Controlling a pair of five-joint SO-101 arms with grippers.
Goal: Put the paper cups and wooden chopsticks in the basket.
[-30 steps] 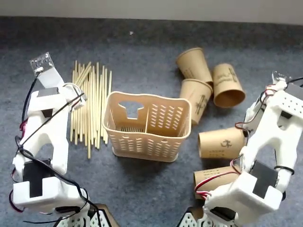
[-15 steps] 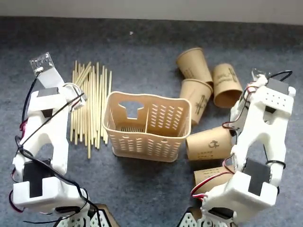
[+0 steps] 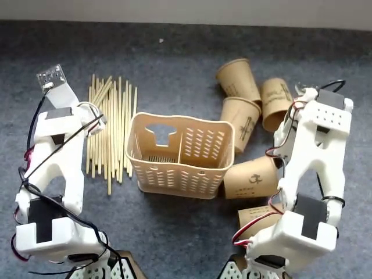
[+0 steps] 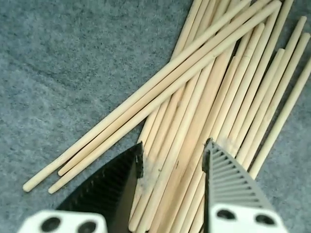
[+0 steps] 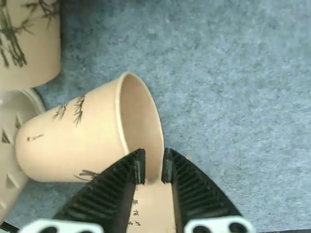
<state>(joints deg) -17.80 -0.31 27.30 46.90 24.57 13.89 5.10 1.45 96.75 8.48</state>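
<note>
The cream plastic basket (image 3: 180, 154) stands mid-table. Wooden chopsticks (image 3: 110, 131) lie in a loose row to its left. My left gripper (image 4: 173, 151) hovers open just over the chopsticks (image 4: 204, 92), one finger on each side of a few sticks. My right gripper (image 5: 153, 165) is shut on the rim of a paper cup (image 5: 87, 141), which lies tilted with its base against the basket's right side (image 3: 253, 177). Three more cups (image 3: 238, 78) (image 3: 279, 102) (image 3: 241, 122) lie beyond it, and another cup (image 3: 258, 216) lies nearer, under the right arm.
The grey carpet-like surface (image 3: 174, 64) is bare behind the basket. Both arm bases sit at the near edge. The basket's wall (image 5: 7, 145) shows beside the held cup in the right wrist view.
My right arm has swung left, dragging the held cup from its spot on the right up against the basket's side. The left arm and chopsticks have not moved.
</note>
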